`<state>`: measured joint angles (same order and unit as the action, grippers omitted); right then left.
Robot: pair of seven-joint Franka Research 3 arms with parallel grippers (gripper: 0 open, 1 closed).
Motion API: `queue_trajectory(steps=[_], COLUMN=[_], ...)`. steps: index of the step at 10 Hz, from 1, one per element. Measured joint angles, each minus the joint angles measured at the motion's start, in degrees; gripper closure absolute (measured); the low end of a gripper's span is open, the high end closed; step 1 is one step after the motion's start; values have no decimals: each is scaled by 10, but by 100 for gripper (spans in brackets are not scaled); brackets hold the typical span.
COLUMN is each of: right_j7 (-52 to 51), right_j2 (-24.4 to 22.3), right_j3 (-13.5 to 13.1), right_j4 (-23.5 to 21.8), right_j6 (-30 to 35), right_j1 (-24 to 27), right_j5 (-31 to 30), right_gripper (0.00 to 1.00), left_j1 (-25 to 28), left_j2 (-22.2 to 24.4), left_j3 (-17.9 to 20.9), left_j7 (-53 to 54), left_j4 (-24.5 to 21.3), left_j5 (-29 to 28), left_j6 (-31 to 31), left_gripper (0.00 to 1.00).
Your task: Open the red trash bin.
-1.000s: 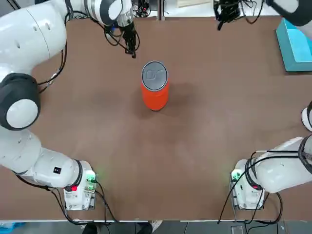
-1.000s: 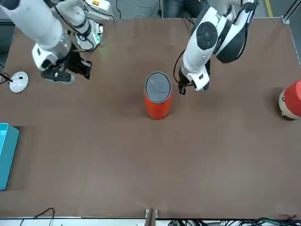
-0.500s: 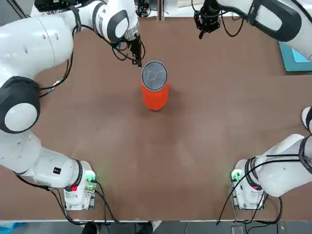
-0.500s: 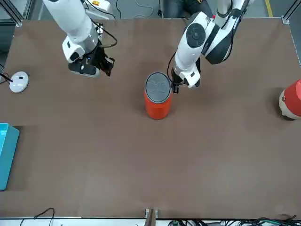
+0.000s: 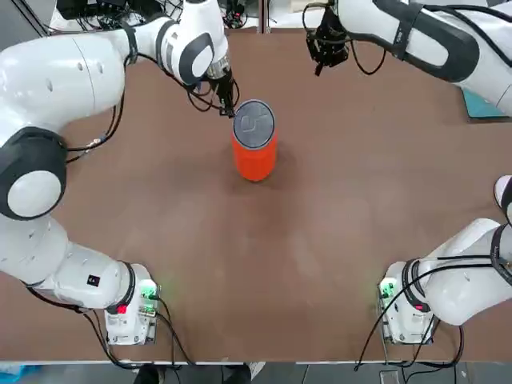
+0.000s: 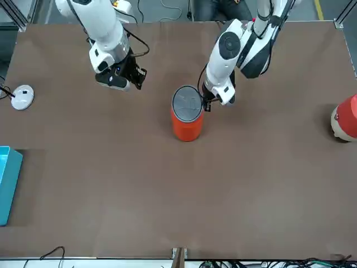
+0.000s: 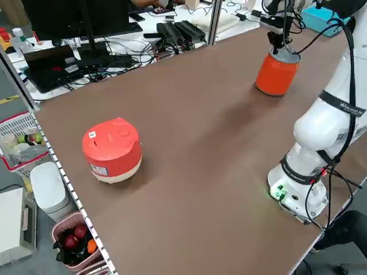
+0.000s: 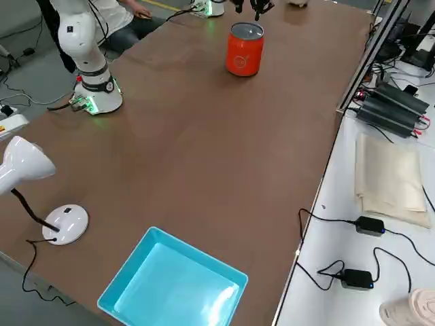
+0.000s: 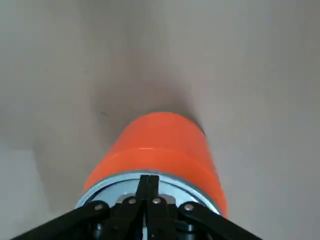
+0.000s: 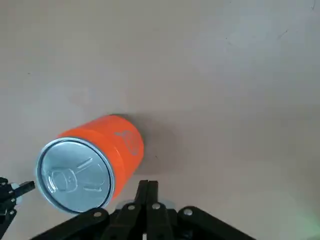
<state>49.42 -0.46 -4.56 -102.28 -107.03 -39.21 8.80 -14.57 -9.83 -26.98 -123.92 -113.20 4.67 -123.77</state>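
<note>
Both grippers nearer the red trash bin (image 5: 254,148)

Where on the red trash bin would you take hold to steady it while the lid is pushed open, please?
I would probably grip the orange wall of the red trash bin below its grey rim, coming in level from the open right side. It stands upright and round, so a claw can span it. The shut left claw already sits at the lid edge; the shut right claw is free.

In the left wrist view the left pincer (image 9: 148,187) covers the near part of the red trash bin (image 9: 160,145) lid; whether its tips touch the rim cannot be told; the cyan box (image 6: 6,184) is cut by the front view's edge; the red-and-white rounded object (image 6: 346,118) likewise.
</note>
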Motion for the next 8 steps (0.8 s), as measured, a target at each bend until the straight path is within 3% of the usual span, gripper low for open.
queue_trajectory(steps=[8], right_j7=[68], right_j2=[57], right_j3=[0], right_j4=[-14], right_j6=[-85], right_j1=[-64], right_j5=[0], right_gripper=[99], left_j1=[-3], left_j2=[-2], left_j3=[0], left_j7=[-12], left_j4=[-13], left_j5=[-5], left_j6=[-9], left_gripper=[99])
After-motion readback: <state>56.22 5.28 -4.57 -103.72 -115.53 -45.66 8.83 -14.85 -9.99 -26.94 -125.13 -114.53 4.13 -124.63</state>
